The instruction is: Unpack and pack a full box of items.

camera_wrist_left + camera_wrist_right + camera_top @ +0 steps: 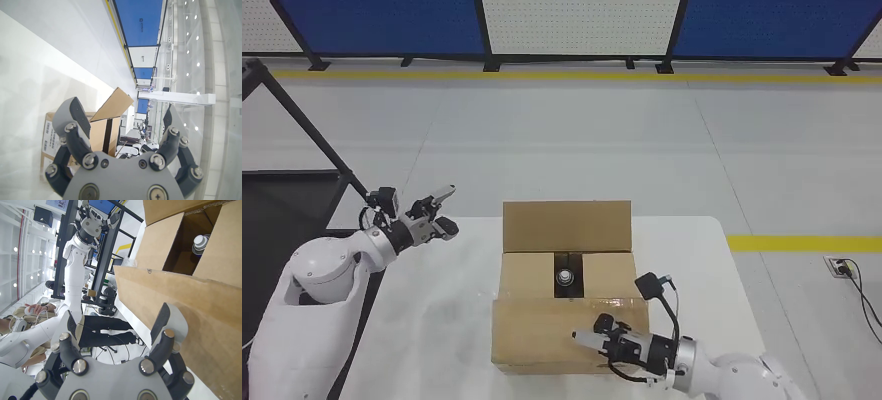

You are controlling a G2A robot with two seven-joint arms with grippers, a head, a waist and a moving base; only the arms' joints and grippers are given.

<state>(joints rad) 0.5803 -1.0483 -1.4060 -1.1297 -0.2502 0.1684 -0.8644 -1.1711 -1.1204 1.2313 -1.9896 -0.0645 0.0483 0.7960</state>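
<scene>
The right hand sits nearest, low at the front edge of the tabletop, its fingers spread wide with nothing between them. Just ahead of this hand is the cardboard box. One finger lies close against the box's front flap, which hangs outward towards it, though contact cannot be made out. Past that flap, farther from the hand, the box stands open between two side flaps folded partly inward. A white-capped container stands upright down in the gap. Beyond the container, the rear flap stands up at the far side of the box.

The left hand is raised by the far-left corner of the tabletop, well apart from the box. Its fingers are also spread and hold nothing. From this hand the box lies off to the side and lower, with one flap lifted.
</scene>
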